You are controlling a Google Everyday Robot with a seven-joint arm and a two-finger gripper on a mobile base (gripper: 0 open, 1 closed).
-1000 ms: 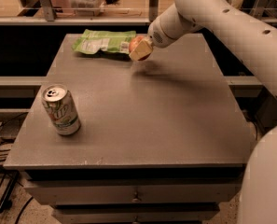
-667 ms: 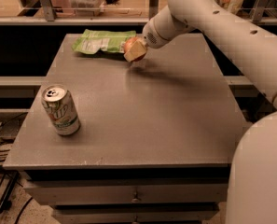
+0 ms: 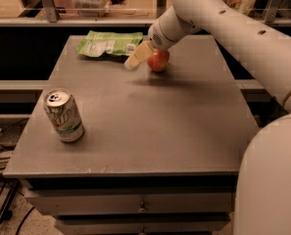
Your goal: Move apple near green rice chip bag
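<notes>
The red apple [image 3: 158,60] sits on the grey table [image 3: 184,111] near its back edge, just right of the light-green rice chip bag [image 3: 108,43], which lies flat at the back left. My gripper [image 3: 148,57] reaches in from the upper right and hangs low over the table between bag and apple. One cream finger [image 3: 137,56] shows to the left of the apple, a little apart from it. The other finger is hidden behind the apple and wrist. The gripper looks open, and the apple rests on the table.
A green-and-white soda can [image 3: 63,115] stands upright at the table's front left. My white arm [image 3: 243,38] spans the right side of the view. A railing and shelves run behind the table. Drawers sit under the tabletop.
The gripper had the apple at the bag's right end, mostly hidden by the finger. Now the fingers have spread and the apple shows on the table to the finger's right.
</notes>
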